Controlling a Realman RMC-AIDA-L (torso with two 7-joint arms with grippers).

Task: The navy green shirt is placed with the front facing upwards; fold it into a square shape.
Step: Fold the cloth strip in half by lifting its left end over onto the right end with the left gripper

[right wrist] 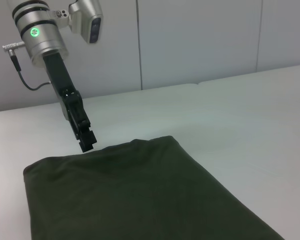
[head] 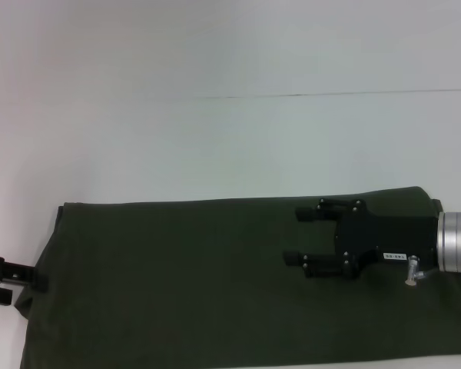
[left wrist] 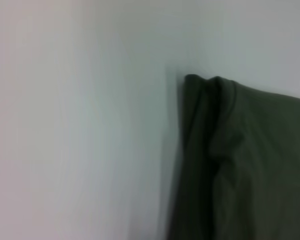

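Observation:
The navy green shirt (head: 177, 284) lies folded as a wide, plain dark green rectangle across the near part of the white table (head: 230, 138). My right gripper (head: 292, 236) hovers over its right part, open, with its fingers pointing left and nothing between them. At the cloth's left edge sits my left gripper (head: 38, 278). The right wrist view shows that left gripper (right wrist: 86, 145) angled steeply down with its tip at the edge of the shirt (right wrist: 130, 195). In the left wrist view a folded corner of the shirt (left wrist: 260, 165) fills the frame's side.
A thin seam (head: 330, 94) runs across the white table behind the shirt. In the right wrist view a pale panelled wall (right wrist: 200, 40) stands beyond the table. The shirt's near edge reaches the bottom of the head view.

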